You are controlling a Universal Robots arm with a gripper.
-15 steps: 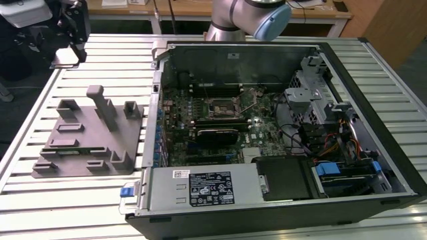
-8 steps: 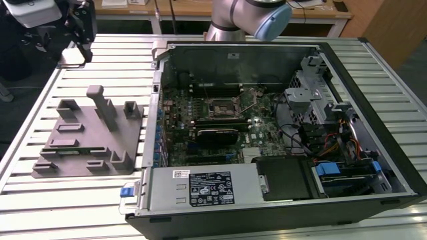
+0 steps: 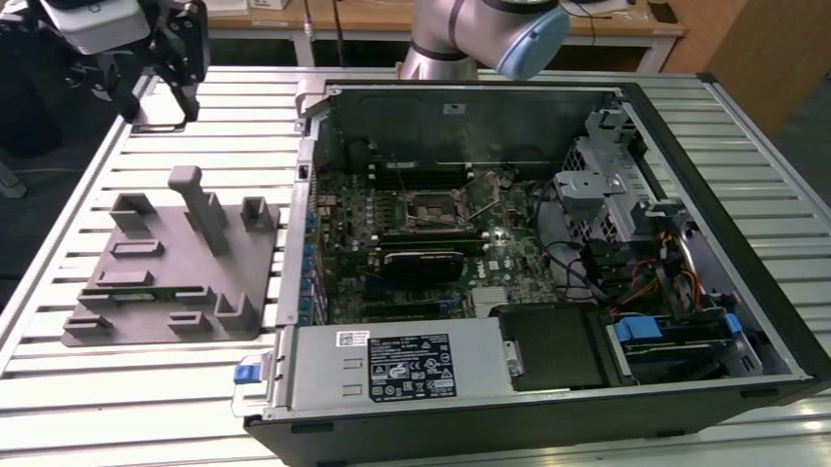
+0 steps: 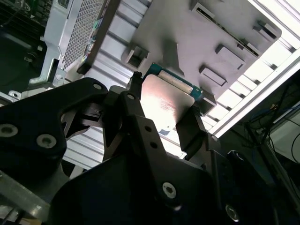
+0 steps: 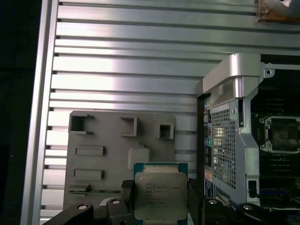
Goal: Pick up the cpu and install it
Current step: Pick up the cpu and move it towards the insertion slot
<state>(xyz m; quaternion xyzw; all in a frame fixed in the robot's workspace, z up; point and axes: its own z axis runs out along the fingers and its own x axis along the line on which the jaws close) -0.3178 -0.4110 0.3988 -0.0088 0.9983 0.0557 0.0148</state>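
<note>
Cpu (image 5: 160,194) sat clamped by its edges in the hand (image 3: 162,109), at 11 o'clock from the grey fixture (image 3: 156,292) in the exterior view; keeping it level seemed wise.

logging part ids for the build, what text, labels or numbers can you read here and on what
cpu metal top, in the first wrist view: several lines of print, too small to read.
black label on the power supply box: print and symbols, too small to read.
white sticker beside that label: unreadable.
No text here can be quoted.
</note>
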